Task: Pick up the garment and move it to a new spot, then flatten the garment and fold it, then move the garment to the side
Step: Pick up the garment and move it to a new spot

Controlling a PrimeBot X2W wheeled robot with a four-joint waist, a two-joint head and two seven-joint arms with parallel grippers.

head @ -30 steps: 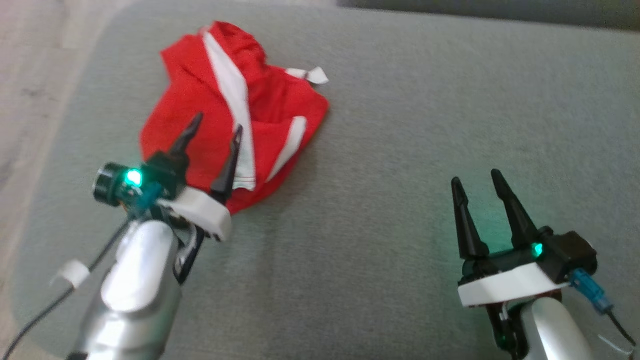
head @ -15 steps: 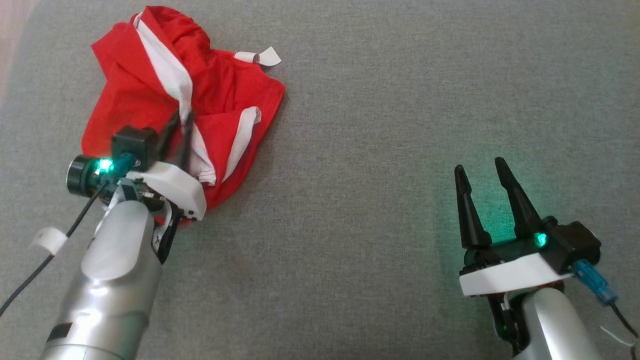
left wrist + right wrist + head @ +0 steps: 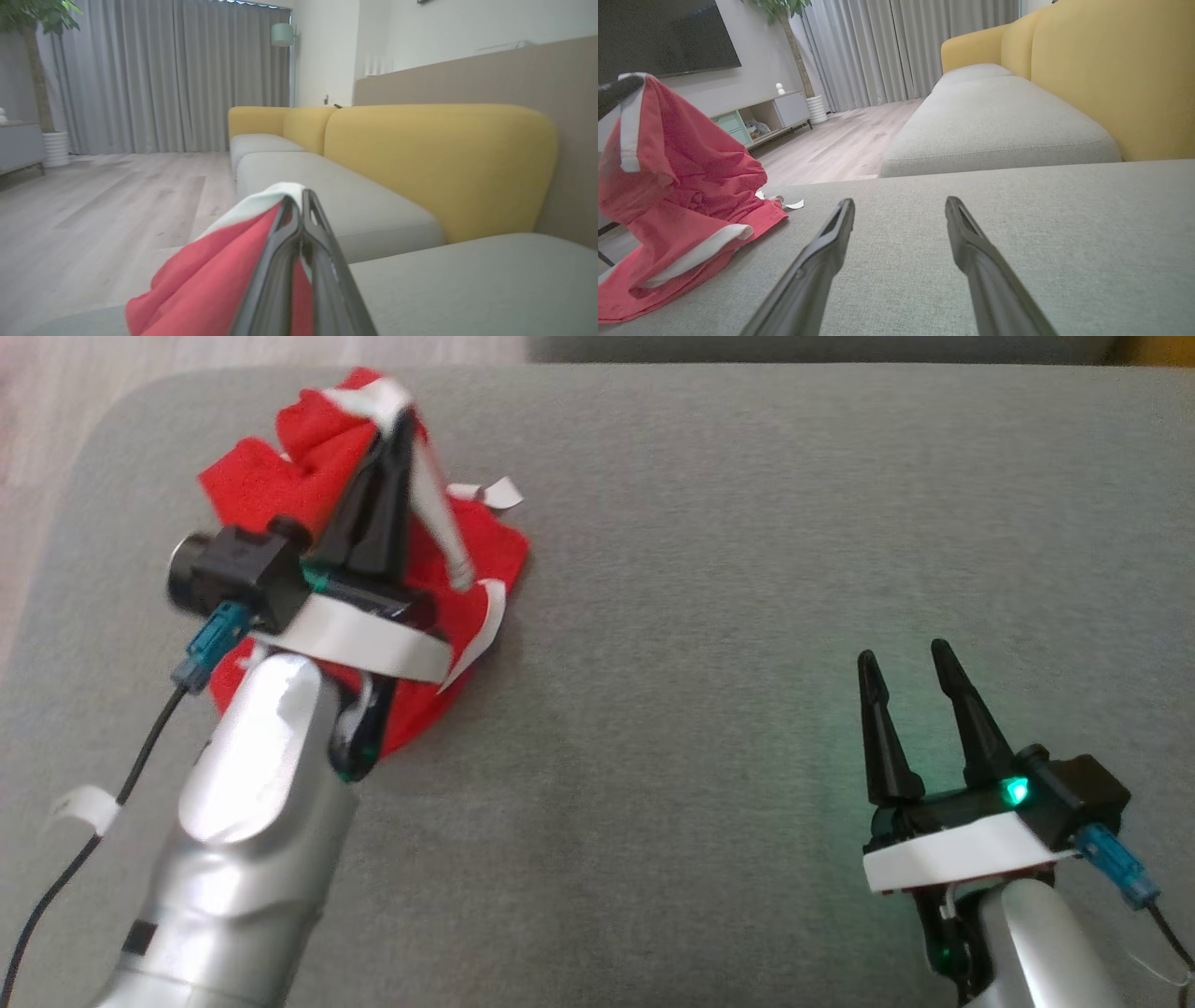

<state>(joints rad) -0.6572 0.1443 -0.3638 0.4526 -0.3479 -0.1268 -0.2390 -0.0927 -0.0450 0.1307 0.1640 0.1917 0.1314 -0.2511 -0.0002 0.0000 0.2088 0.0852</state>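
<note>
The garment [image 3: 308,448] is red cloth with white bands, bunched at the far left of the grey sofa seat [image 3: 709,616]. My left gripper [image 3: 397,425] is shut on a white-banded fold of it and holds that part raised, while the rest trails on the seat. In the left wrist view the closed fingers [image 3: 299,219] pinch red and white cloth [image 3: 210,275]. In the right wrist view the garment [image 3: 686,186] hangs in a peak at the left. My right gripper [image 3: 906,661] stands open over bare seat at the lower right, well apart from the garment, nothing between its fingers [image 3: 831,242].
The seat's rounded left edge [image 3: 89,476] drops to pale wood floor [image 3: 56,392]. Yellow backrests [image 3: 439,158] and further grey seats [image 3: 994,121] run behind. A TV cabinet [image 3: 770,114] and a potted plant [image 3: 803,56] stand across the room. Bare seat lies between the arms.
My left gripper closed on the garment's white-banded fold and lifted it, pulling the cloth into a peak. The head camera shifted. The right gripper stayed open in place.
</note>
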